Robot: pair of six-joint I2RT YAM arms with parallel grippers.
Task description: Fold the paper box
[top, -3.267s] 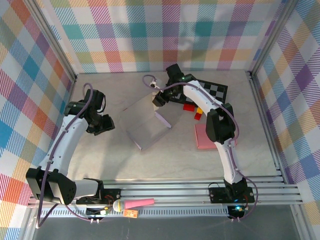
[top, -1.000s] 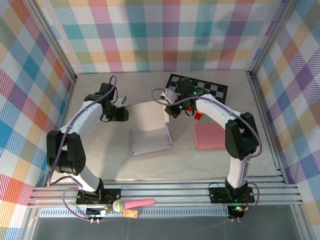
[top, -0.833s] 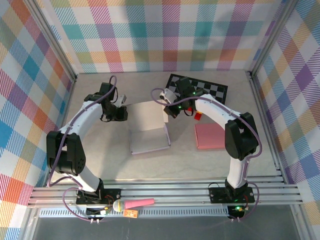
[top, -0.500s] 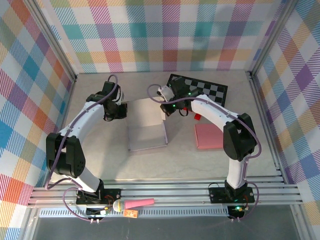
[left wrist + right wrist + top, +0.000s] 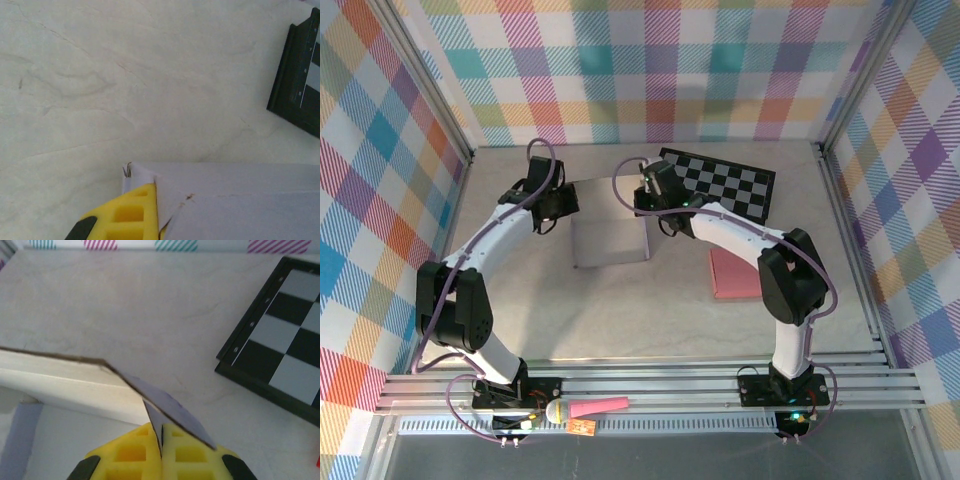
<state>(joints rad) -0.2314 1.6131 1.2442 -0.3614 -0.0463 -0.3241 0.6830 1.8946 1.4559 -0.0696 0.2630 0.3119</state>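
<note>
Pale marbled surface (image 5: 650, 320), plaid walls (image 5: 620, 70) all round. Rear centre sits paper box (image 5: 610, 235); left hand (image 5: 567, 205) pinches its left rear corner, right hand (image 5: 642, 203) clamps right flap. Just beside: checkerboard (image 5: 725, 185); pink pad (image 5: 732, 278) near.

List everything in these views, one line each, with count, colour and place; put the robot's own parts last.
paper box: one, white-grey, middle of the table toward the far side, partly folded
chessboard: one, black and white, far right, beyond the box
flat pad: one, pink, on the table right of the box
cone-shaped item: one, pink, on the near rail by the left arm's base
table: one, pale grey, marbled
walls: multicoloured plaid, around three sides
left gripper: one, yellow fingers, shut on the box's far left corner
right gripper: one, yellow fingers, shut on a flap at the box's far right corner
</note>
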